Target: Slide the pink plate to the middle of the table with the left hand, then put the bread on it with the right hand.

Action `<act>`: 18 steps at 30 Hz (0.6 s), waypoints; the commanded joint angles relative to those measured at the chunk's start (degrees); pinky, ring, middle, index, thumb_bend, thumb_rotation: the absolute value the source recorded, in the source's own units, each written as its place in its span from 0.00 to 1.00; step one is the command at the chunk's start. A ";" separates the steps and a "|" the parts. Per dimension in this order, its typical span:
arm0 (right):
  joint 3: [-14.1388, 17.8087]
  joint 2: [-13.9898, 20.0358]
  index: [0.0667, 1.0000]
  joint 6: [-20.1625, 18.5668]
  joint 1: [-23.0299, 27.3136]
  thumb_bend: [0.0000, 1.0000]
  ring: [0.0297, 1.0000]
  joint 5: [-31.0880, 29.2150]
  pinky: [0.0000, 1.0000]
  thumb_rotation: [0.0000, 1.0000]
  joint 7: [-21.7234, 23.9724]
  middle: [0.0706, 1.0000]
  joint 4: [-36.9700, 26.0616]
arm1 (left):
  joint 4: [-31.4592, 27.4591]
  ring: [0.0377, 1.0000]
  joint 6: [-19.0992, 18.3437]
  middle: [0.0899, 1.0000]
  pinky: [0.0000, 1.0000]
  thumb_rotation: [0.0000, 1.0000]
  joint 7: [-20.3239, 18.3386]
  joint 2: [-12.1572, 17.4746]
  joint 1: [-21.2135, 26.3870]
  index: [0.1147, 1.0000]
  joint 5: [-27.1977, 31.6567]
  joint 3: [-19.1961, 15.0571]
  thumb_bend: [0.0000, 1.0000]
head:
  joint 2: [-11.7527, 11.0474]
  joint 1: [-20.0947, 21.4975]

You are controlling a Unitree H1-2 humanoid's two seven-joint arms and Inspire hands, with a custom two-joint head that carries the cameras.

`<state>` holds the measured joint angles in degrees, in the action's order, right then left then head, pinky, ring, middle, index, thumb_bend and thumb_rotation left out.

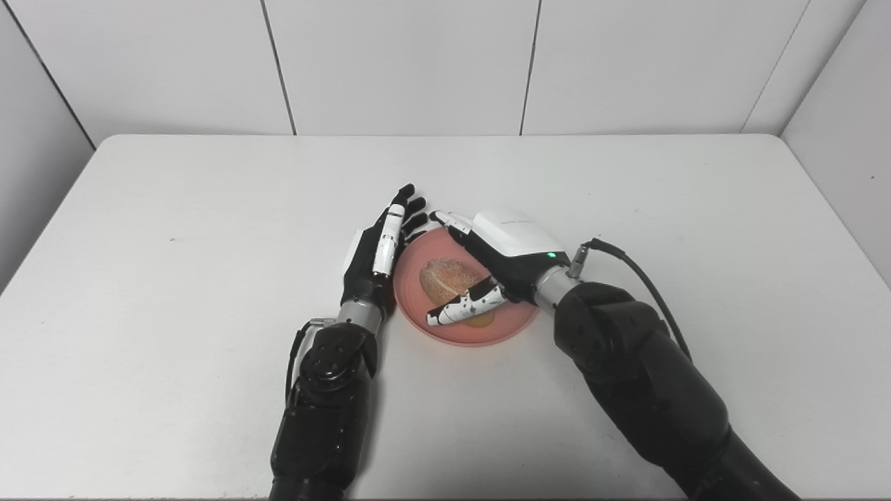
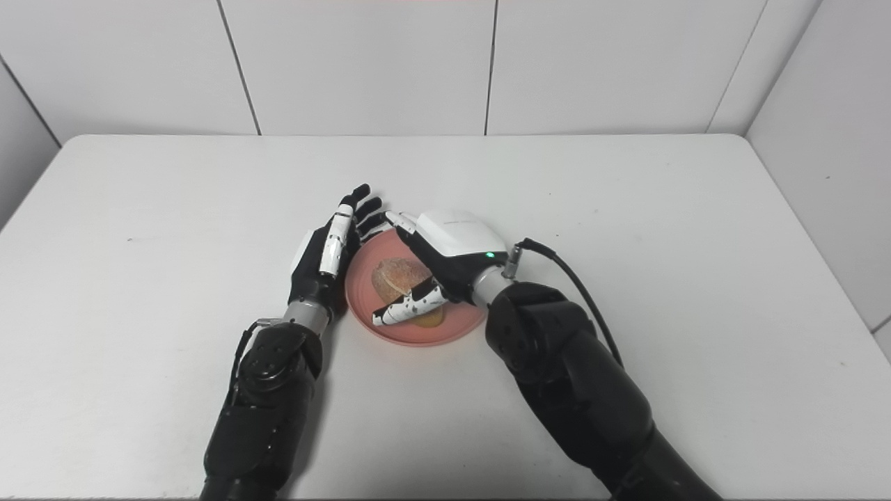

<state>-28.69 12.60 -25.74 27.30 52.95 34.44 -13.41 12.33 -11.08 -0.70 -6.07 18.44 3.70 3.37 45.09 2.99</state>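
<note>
The pink plate (image 1: 415,307) lies near the middle of the white table (image 1: 174,229). An oval brown bread (image 1: 445,275) rests on it. My right hand (image 1: 511,247) hovers over the plate's right half, open. Its fingers reach past the far rim and its thumb lies across the bread's near edge. My left hand (image 1: 379,254) is open, fingers straight, standing on edge against the plate's left rim. The plate (image 2: 418,335), the bread (image 2: 395,273) and both hands also show in the right eye view.
A black cable (image 1: 640,278) loops from my right wrist over the table to the right. White walls close the table in at the back and on both sides.
</note>
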 commanded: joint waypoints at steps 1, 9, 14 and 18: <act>1.88 0.35 0.95 2.33 2.01 0.94 0.91 0.11 0.87 0.57 -2.56 0.94 -3.67 | -0.16 0.91 -1.53 0.91 0.89 1.00 -0.83 -0.36 0.59 0.90 0.88 -0.19 0.32 | -0.05 0.10; 7.70 1.73 0.97 4.32 0.66 0.93 0.93 -1.54 0.92 0.73 -5.28 0.95 -11.26 | -0.33 0.91 -1.43 0.90 0.90 1.00 -0.85 -0.87 0.36 0.88 1.21 -0.85 0.33 | -0.46 0.71; 13.96 0.34 0.96 3.83 -1.54 0.88 0.91 -5.30 0.85 0.75 -8.35 0.94 -14.83 | -0.07 0.91 -1.80 0.91 0.90 1.00 -0.61 -0.38 0.44 0.89 -0.18 -0.32 0.34 | -0.69 1.21; 18.79 -1.59 0.97 5.00 -4.93 0.84 0.91 -10.08 0.78 0.80 -13.70 0.96 -13.56 | -0.18 0.89 -1.14 0.89 0.87 1.00 -0.27 -0.13 0.20 0.88 -1.27 -0.08 0.34 | -0.74 1.42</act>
<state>-11.48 11.88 -22.43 22.24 44.55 23.86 -26.52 12.25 -11.56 -1.11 -6.35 18.45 3.43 2.72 44.30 4.48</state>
